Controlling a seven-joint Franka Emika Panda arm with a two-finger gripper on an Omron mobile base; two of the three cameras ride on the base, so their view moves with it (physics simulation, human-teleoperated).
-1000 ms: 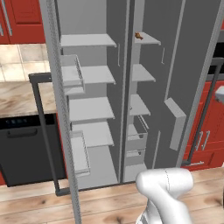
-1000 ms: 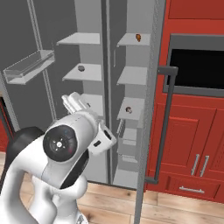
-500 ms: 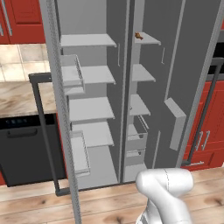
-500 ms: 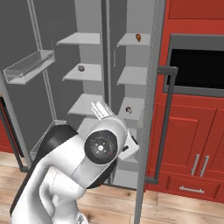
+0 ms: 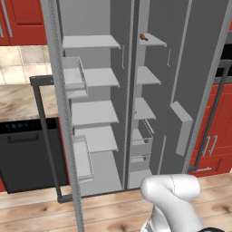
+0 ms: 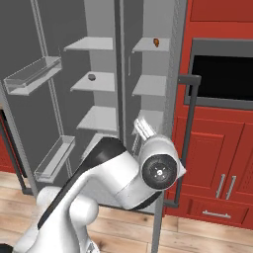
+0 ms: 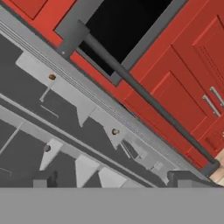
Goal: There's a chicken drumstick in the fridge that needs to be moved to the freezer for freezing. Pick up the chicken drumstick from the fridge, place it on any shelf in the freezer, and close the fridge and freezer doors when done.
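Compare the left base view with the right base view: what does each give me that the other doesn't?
Left base view: a black dishwasher under a stone counter, to the left of the fridge. Right base view: a small dark item on a left-compartment shelf, and a black oven opening to the right of the fridge. Both: the fridge standing wide open, with the chicken drumstick on the top shelf of its right compartment.

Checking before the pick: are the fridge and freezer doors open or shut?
Open. Both doors are swung wide, baring the shelves and the drumstick on the top right shelf.
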